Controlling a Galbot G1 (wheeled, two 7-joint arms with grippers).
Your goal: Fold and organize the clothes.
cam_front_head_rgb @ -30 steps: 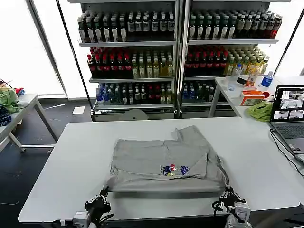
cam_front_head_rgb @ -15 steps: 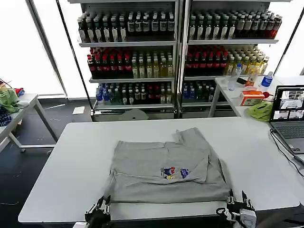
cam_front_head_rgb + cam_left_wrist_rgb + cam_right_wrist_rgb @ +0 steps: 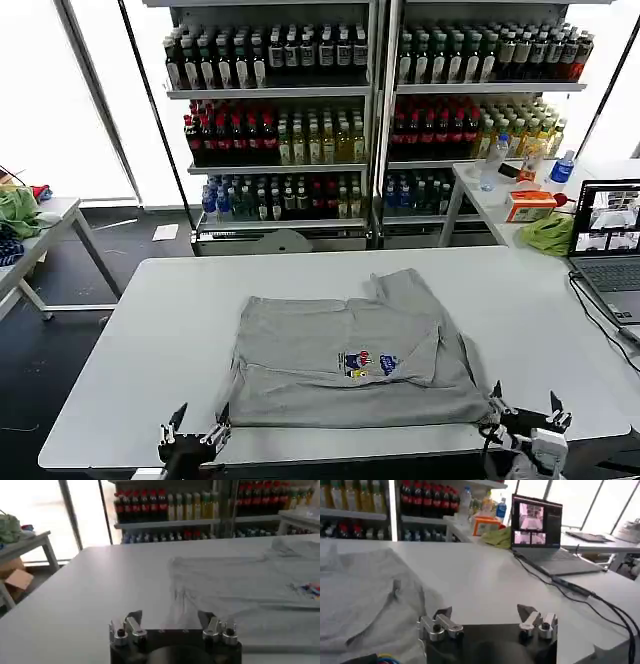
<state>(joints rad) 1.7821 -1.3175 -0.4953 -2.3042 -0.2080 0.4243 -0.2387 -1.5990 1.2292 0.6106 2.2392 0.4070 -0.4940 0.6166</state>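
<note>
Left hand (image 3: 196, 427) low at the near left edge of the head view, fingers spread apart, nothing between them. Right hand (image 3: 524, 409) low at the near right, fingers likewise parted and empty. Both pointing forward, wrists level.

Both tools are off the shirt (image 3: 352, 360) now. A second ago each sat closed against its near hem, the left tool (image 3: 195, 438) at the left corner and the right tool (image 3: 524, 412) at the right corner. The left one now sits higher and further left of that corner, clear of the cloth, its fingers spread apart. The right one now lies out to the right of the shirt's right corner, over the bare surface (image 3: 560, 350), fingers likewise spread. The hem, which bulged a little at the left corner, now lies flatter on the surface.
</note>
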